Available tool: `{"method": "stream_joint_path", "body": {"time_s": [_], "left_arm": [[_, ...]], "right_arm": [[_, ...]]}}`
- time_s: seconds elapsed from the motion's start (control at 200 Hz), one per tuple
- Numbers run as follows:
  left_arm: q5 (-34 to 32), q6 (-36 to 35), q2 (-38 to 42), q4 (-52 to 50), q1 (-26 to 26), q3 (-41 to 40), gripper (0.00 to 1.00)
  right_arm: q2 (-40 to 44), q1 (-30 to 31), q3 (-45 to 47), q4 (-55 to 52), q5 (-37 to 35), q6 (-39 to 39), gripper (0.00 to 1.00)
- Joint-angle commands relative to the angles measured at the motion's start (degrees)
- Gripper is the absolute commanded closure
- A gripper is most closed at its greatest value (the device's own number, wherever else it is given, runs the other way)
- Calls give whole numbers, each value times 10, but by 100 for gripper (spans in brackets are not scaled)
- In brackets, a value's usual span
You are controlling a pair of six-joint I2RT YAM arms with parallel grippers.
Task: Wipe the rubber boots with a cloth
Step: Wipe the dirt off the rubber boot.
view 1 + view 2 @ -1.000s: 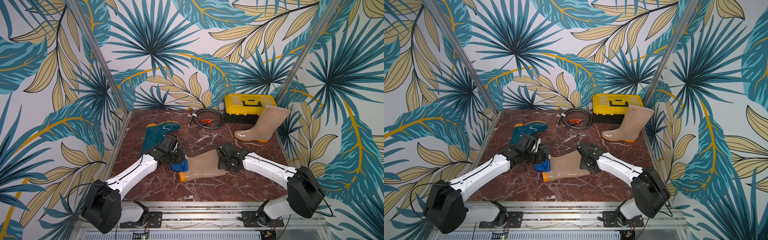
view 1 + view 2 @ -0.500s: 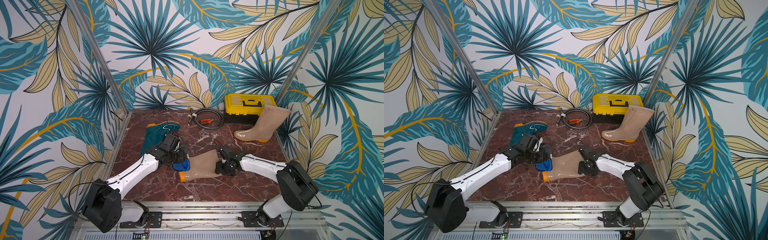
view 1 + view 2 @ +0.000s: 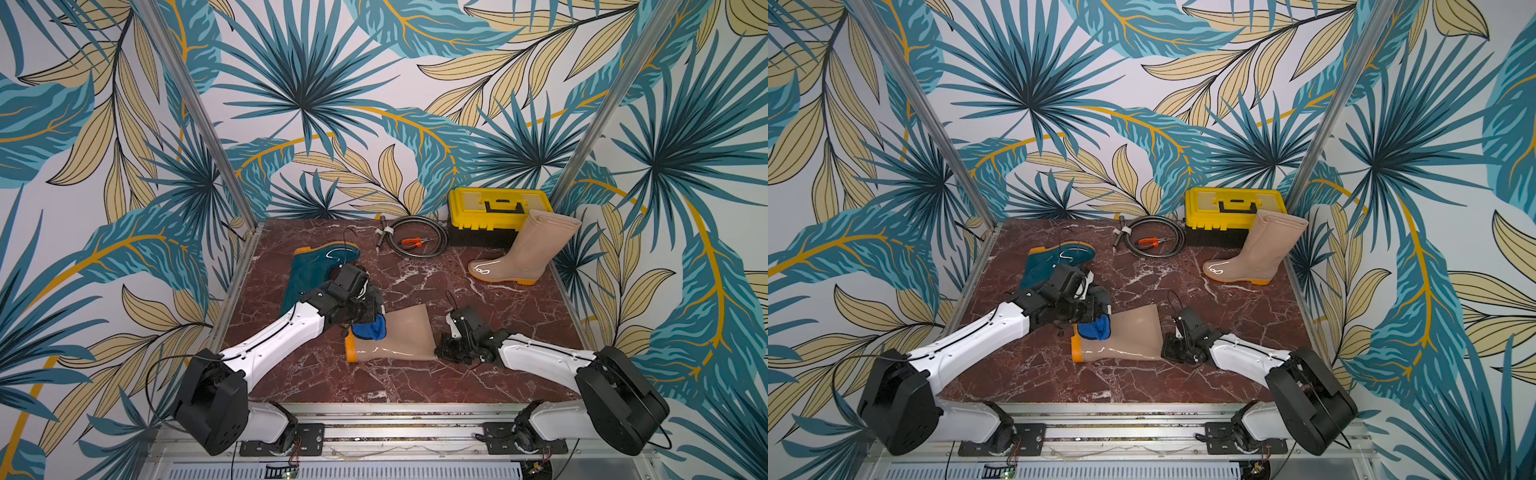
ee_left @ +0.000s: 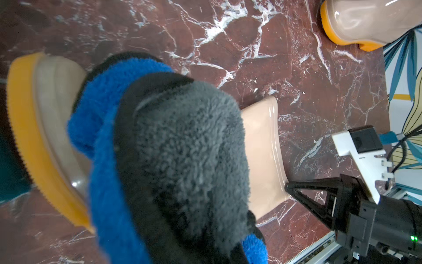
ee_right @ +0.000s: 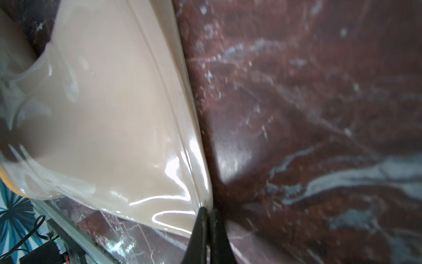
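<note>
Has swung the right arm down and in over the last second: right gripper (image 3: pixel 446 354), then spread above the open shaft of the lying beige boot (image 3: pixel 395 338), now set low at the near corner of the shaft's mouth. Stretches that arm almost flat over the table (image 3: pixel 415 384) from the near right corner, with the wrist turned toward the boot. Shows in the right wrist view both black fingertips (image 5: pixel 198 230) pressed together, side by side, right at the glossy rim of the lying beige boot (image 5: pixel 102 102). Cannot tell whether any rubber is caught between them.

Has kept the left arm about where it was. Reaches in from the near left corner, white forearm rising toward the middle and wrist bent downward. Holds the left gripper (image 3: pixel 368 318) clamped on the cloth (image 3: pixel 370 331), bunched blue and grey over the fingers and hiding them in the left wrist view. Presses the cloth (image 4: pixel 109 96) onto the foot of the lying beige boot, just beside its orange sole.

Leaves the teal boot (image 3: pixel 309 270) lying behind the left wrist near the left edge. Leaves the standing beige boot (image 3: pixel 523 253) upright at the far right, well apart from both grippers.
</note>
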State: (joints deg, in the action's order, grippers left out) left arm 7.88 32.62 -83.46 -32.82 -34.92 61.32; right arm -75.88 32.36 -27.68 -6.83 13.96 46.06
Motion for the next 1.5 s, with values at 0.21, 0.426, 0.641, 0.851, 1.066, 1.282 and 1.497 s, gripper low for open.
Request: {"method": "stream_joint_path", "body": {"time_s": [0.21,0.426,0.641,0.851,1.066,1.282,1.497], "left_arm": [[-10,9,-209,10,-91,188,100],[15,19,-309,10,-107,267,100],[47,25,-361,10,-104,285,100],[60,20,-350,10,-90,266,100],[67,4,-286,9,-41,182,100],[39,-5,-204,-6,8,82,100],[17,-7,-168,-28,18,112,100]], "right_arm": [[61,5,54,-19,42,35,92],[23,4,29,-30,18,-1,38],[-85,4,-16,29,73,-13,46],[-109,4,-3,68,82,10,100],[-82,4,58,89,37,68,100],[-57,4,95,118,0,119,100],[-65,4,95,124,-6,122,100]]}}
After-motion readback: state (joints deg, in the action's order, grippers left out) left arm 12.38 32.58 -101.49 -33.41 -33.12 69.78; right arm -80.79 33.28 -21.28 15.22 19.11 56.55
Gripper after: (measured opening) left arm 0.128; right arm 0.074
